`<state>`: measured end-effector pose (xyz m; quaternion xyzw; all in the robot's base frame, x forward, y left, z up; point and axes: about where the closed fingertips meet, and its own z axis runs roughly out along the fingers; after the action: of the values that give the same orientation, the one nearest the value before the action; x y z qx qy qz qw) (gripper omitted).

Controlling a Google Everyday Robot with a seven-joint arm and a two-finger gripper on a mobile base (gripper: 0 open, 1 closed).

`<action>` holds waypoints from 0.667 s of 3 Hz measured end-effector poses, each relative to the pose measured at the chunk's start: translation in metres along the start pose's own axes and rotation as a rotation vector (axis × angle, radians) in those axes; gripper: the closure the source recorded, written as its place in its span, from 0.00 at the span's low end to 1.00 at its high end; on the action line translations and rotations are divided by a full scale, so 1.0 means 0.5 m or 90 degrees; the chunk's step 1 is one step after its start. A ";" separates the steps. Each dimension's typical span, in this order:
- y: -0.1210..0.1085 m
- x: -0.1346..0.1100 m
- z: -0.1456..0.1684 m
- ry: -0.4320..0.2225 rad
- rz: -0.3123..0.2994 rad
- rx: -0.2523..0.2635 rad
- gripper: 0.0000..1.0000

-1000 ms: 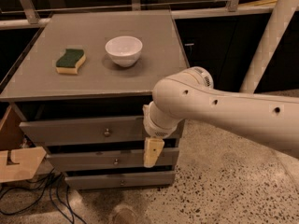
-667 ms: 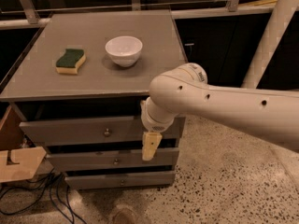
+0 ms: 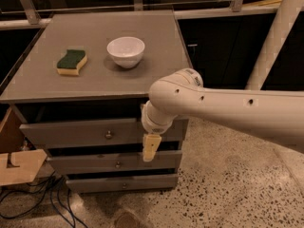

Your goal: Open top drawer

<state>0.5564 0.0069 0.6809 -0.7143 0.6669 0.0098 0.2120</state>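
Observation:
The top drawer (image 3: pixel 76 133) is the uppermost grey drawer of the cabinet, with a small round metal knob (image 3: pixel 109 135) at its centre. It stands slightly out from the cabinet front. My gripper (image 3: pixel 149 147) hangs below the white arm, pointing down, in front of the right part of the drawer fronts and to the right of the knob. Only one cream finger (image 3: pixel 150 146) shows.
The grey cabinet top (image 3: pixel 104 75) carries a white bowl (image 3: pixel 126 51) and a green and yellow sponge (image 3: pixel 71 62). Two lower drawers (image 3: pixel 95 164) sit under the top one. A wooden piece (image 3: pixel 19 165) and cables (image 3: pixel 33 198) lie at the left on the speckled floor.
The arm and gripper have shifted slightly to the left, closer to the knob. The drawers have not moved.

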 end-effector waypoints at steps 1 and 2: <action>0.008 0.009 0.046 -0.003 0.001 -0.015 0.00; 0.001 0.013 0.085 -0.005 -0.007 -0.022 0.00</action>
<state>0.5679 0.0144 0.6403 -0.7213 0.6621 0.0229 0.2021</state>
